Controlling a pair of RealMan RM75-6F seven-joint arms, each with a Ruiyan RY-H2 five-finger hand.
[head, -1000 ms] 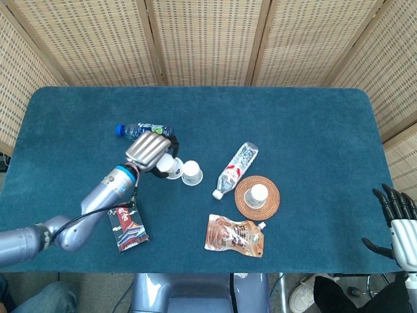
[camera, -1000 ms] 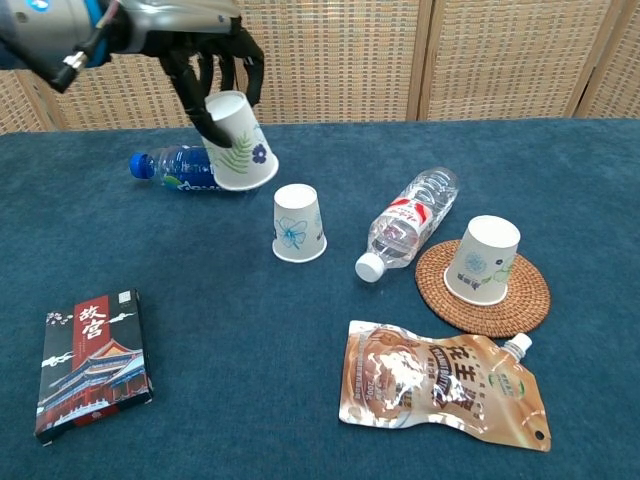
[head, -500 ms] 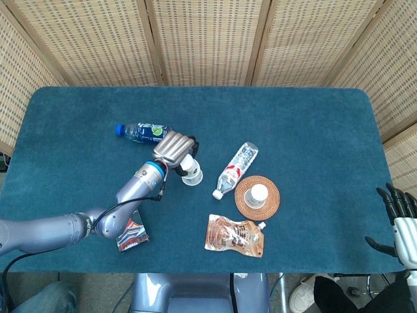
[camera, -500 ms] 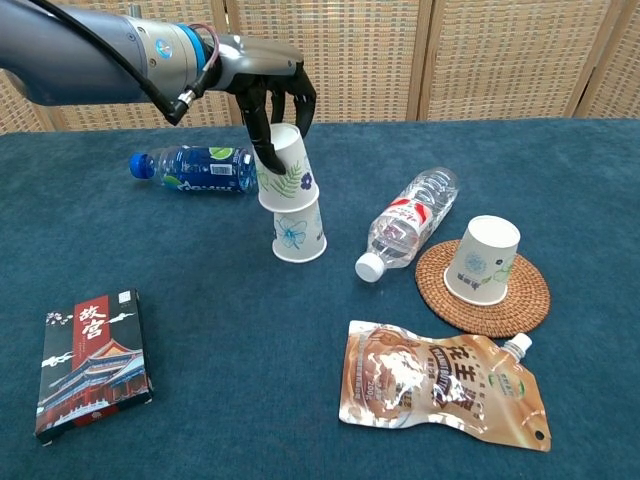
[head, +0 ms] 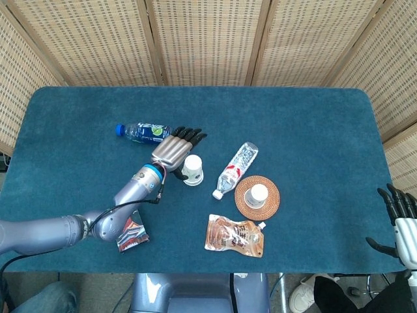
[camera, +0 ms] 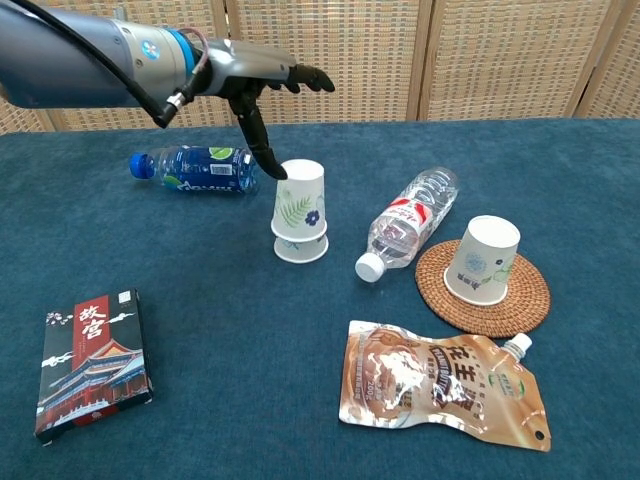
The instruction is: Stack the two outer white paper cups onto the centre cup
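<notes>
Two white paper cups stand nested upside down mid-table: the leaf-print cup (camera: 300,197) (head: 193,165) sits over the centre cup (camera: 300,247), whose rim shows below it. A third white cup (camera: 483,259) (head: 258,194) stands upside down on a round woven coaster (camera: 484,289) to the right. My left hand (camera: 262,92) (head: 174,149) hovers just left of and above the stacked cups, fingers spread, holding nothing. My right hand (head: 396,218) shows only in the head view at the far right edge, off the table, fingers apart and empty.
A blue-capped bottle (camera: 190,167) lies behind the left hand. A clear bottle (camera: 408,222) lies between the stack and the coaster. A brown snack pouch (camera: 445,382) lies at front right, a dark card box (camera: 90,360) at front left.
The left hand lowered the leaf-print cup fully over the centre cup, let it go and opened, fingers spreading up and away. The right hand hardly moved.
</notes>
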